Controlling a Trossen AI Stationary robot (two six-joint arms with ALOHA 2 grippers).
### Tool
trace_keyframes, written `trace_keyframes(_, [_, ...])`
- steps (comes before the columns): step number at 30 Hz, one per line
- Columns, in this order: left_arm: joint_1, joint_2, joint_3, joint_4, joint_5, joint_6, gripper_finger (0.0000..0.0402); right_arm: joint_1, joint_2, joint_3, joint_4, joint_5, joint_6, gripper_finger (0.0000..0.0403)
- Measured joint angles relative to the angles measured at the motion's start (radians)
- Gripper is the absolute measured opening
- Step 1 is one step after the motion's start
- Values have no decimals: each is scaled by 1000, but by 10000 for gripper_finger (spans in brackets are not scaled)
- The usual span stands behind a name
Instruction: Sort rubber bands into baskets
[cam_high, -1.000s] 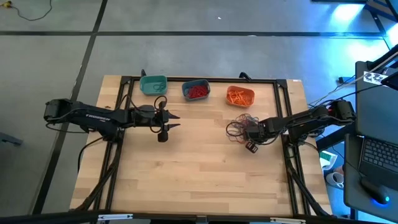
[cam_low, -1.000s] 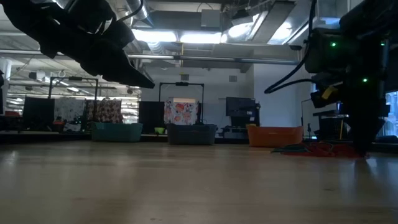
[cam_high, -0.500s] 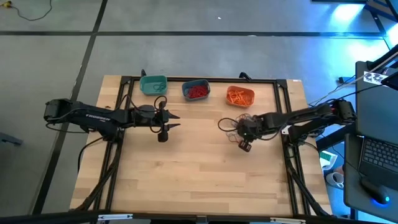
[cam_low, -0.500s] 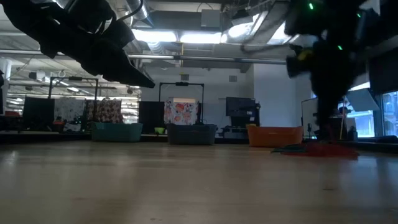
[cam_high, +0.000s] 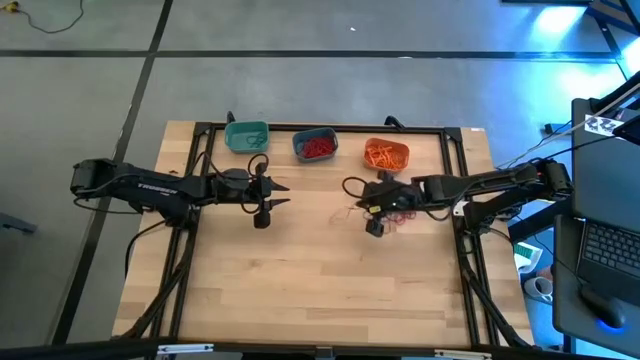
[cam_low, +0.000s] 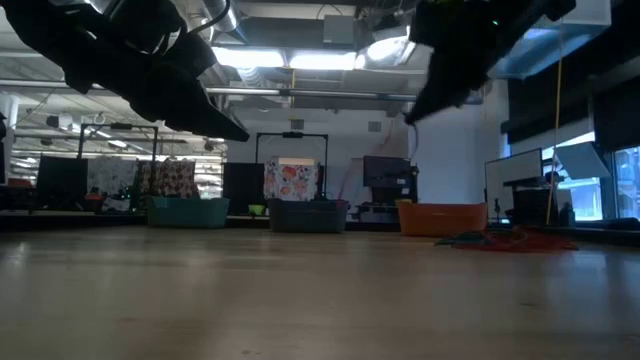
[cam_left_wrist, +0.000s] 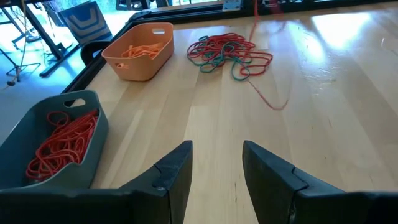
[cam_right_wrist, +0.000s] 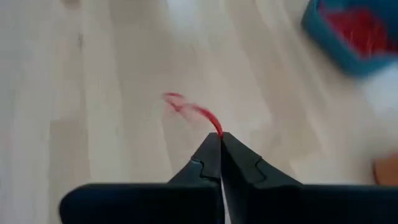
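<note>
Rubber bands are lying in a tangled pile (cam_left_wrist: 231, 48) on the table (cam_high: 300, 270), near the orange basket (cam_high: 386, 154). Left end effector (cam_high: 281, 194) is hovering w/ fingers spread, holding nothing. Teal basket (cam_high: 246, 135), blue basket (cam_high: 315, 145) are sitting along the far edge. Right end effector (cam_right_wrist: 220, 138) is pinching a red band (cam_right_wrist: 189, 108), clenched, above the table.

Bare table (cam_high: 300, 270) lies open near; three baskets (cam_high: 317, 146) line the far edge, loose rubber bands (cam_high: 400, 203) clutter the right
</note>
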Motion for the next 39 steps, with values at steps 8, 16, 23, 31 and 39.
trace_keyframes(8, [0,0,0,1,0,0,138,-17,26,0,266,117,-214,5])
trace_keyframes(16, [0,0,1,3,0,3,138,-141,169,0,608,102,-339,5])
trace_keyframes(23, [0,0,1,3,0,11,138,-275,305,0,893,41,-374,5])
trace_keyframes(31, [0,0,1,3,0,11,138,-436,418,1,1122,-49,-378,5])
trace_keyframes(39, [0,0,1,2,0,20,138,-520,502,124,1013,-147,-324,24])
